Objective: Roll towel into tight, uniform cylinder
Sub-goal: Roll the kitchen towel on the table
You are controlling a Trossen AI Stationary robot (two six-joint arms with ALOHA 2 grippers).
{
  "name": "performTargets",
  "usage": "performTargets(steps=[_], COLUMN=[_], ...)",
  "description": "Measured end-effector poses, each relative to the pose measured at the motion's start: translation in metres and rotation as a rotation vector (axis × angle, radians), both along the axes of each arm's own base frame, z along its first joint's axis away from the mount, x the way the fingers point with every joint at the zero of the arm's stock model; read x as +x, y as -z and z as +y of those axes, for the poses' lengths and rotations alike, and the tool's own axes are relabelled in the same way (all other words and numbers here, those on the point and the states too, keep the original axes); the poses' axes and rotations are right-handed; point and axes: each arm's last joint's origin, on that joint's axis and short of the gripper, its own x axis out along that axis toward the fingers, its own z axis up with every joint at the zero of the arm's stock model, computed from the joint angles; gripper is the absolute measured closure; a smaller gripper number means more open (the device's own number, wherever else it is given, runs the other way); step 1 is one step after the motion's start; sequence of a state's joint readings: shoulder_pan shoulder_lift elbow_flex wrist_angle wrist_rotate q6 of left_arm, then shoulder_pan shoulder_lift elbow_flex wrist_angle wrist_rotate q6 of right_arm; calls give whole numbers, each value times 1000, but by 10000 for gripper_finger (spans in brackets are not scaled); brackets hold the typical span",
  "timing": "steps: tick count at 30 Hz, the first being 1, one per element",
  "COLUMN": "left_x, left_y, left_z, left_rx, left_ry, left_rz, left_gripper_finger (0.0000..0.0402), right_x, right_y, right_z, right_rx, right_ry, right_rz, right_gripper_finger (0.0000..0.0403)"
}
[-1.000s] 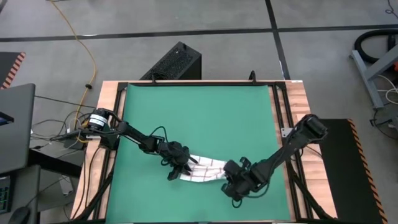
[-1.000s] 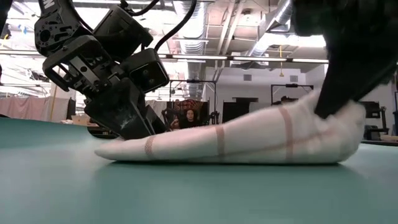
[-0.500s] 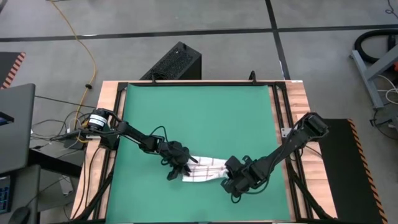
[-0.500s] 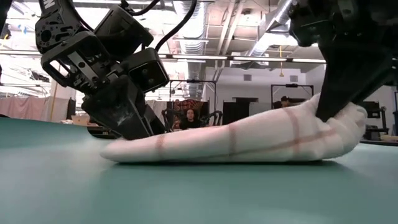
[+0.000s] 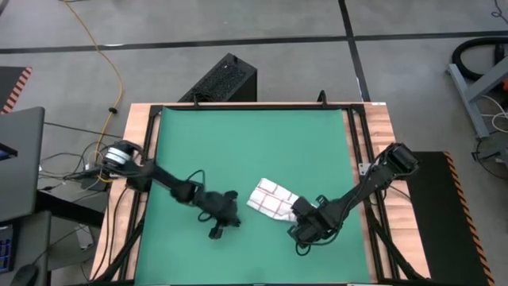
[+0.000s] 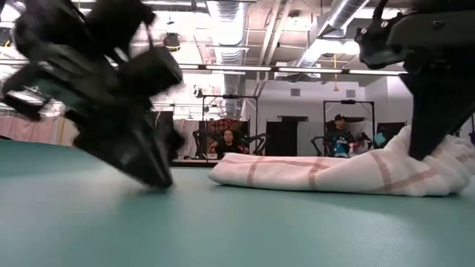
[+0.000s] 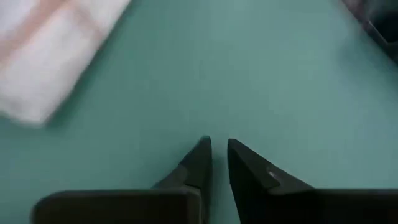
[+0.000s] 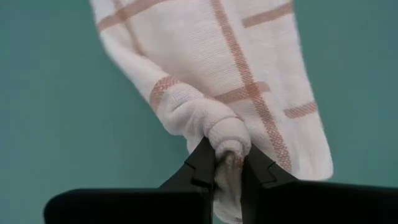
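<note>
Towel (image 5: 271, 199) lies as a loose, flattish roll on the green mat (image 5: 254, 143), toward the near edge and right of centre, slanting from its far-left end down to the right tool (image 5: 305, 226). Right tool is clamped on the towel's near-right end — in the right wrist view a bunched corner of cloth (image 8: 227, 146) sits pinched between the two dark fingers (image 8: 202, 165). In the low view that end is bunched up but still on the mat, while the rest rests flat.

Left tool (image 5: 222, 221) sits low on the mat just left of the towel, not touching it; a strip of bare green shows between them. Its fingers (image 7: 199, 162) stand nearly closed with only a thin slit, nothing between them, tips at the mat.

Open room: the whole far half of the mat is bare, as is the left side past the left arm. Near edge of the worktop (image 5: 385, 127) is close to both tools — little room there.

Versus a second ago: left tool then pressed on the towel's left end, now it is clear of the towel, which has moved away to the right. Towel then stretched long between both tools; now it is shorter, swung to slant away, shifted right.
</note>
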State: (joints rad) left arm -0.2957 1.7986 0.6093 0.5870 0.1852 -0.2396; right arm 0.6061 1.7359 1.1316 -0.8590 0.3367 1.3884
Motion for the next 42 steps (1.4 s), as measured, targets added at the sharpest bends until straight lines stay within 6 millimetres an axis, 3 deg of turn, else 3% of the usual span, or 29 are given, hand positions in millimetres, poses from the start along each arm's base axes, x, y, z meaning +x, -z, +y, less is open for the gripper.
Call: performTargets(steps=[2, 5, 8, 10, 13, 17, 19, 29, 34, 38, 42], left_x=[-2, 3, 14, 25, 36, 57, 65, 113, 111, 99, 94], left_y=[-16, -33, -45, -47, -38, -47, -41, -11, -4, 2, 6], left_z=[-6, 0, 19, 39, 68, 90, 101, 118, 119, 120, 114], left_rx=[219, 522, 594, 582, 596, 653, 666, 714, 688, 552, 437], left_ry=[0, 19, 42, 50, 61, 52, 71, 211, 198, 180, 124], left_rz=[-154, -341, -496, -506, -431, -454, -394, -204, 7, 179, 229], left_gripper_finger=[380, 398, 400, 401, 401, 401, 401, 401, 401, 401, 401], right_x=[0, 0, 0, 0, 0, 1, 2, 1, -2, -5, -9], right_y=[0, 0, 0, 0, 0, 0, 0, 0, 0, 0, 0], right_z=[0, 0, 0, 1, 1, 2, 3, 5, 8, 12, 16], right_rx=[-7, -16, -24, -18, -17, -13, -9, -7, -11, -29, -38], right_ry=[-25, -62, -99, -117, -143, -169, -201, -252, -264, -261, -259], right_rz=[5, 12, 20, 30, 35, 34, 33, 47, 51, 42, 32], right_gripper_finger=[355, 355, 355, 355, 355, 355, 355, 355, 355, 355, 355])
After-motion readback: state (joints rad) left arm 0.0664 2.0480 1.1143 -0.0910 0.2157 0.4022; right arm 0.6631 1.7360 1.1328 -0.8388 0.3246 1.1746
